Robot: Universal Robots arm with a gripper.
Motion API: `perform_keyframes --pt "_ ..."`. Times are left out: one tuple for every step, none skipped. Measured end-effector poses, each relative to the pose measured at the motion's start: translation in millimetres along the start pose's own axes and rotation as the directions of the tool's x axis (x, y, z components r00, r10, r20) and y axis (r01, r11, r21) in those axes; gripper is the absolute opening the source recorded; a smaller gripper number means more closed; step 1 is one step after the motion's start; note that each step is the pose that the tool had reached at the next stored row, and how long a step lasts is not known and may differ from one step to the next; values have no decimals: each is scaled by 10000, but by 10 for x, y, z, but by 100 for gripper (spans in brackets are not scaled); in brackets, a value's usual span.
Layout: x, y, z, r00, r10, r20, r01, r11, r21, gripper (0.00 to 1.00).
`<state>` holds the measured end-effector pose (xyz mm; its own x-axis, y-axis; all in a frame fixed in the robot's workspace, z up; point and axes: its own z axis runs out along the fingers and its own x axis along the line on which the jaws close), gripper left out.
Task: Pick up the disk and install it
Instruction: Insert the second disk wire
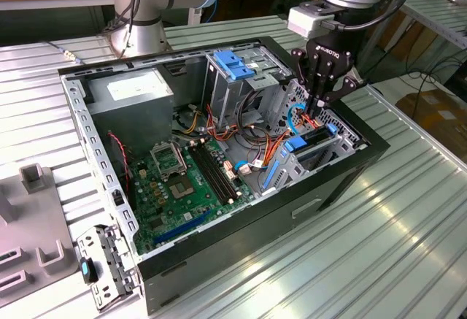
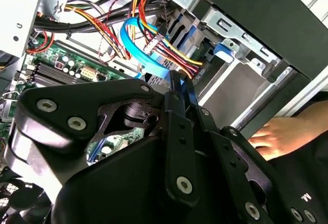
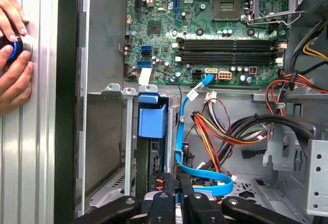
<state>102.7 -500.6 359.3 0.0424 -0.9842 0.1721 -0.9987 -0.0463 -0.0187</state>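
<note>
As it sits now: disk (image 3: 152,124) edge-on in the drive bay, blue rail showing.
Fingers (image 3: 167,183): together, something thin btwn them afaict, right above its end.
Handling: stiff, heavyish, shock-sensitive imo.
Grip: by the side rails, not the label.

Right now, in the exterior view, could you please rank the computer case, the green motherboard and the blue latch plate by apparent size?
1. Computer case
2. Green motherboard
3. Blue latch plate, clearly smallest, though it sits farther from the camera.
</note>
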Motion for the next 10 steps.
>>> perform_keyframes --pt "3 0 1 9997 1 237 -1 10000 11 16" --pt "6 0 1 9992 2 406 -3 10000 18 16" --pt "10 1 3 9982 5 599 -6 10000 27 16" --pt "14 1 4 9974 5 723 -8 10000 33 16" --pt "14 1 5 9974 4 726 -7 10000 33 16" --pt "15 3 5 9974 -2 727 -1 10000 40 16" --pt "16 10 6 9974 -13 726 9 10000 54 16" --pt "17 19 6 9973 -23 727 18 10000 66 16" --pt "16 40 6 9974 -43 726 37 10000 86 16" --pt "17 49 7 9973 -55 729 48 9999 95 16"
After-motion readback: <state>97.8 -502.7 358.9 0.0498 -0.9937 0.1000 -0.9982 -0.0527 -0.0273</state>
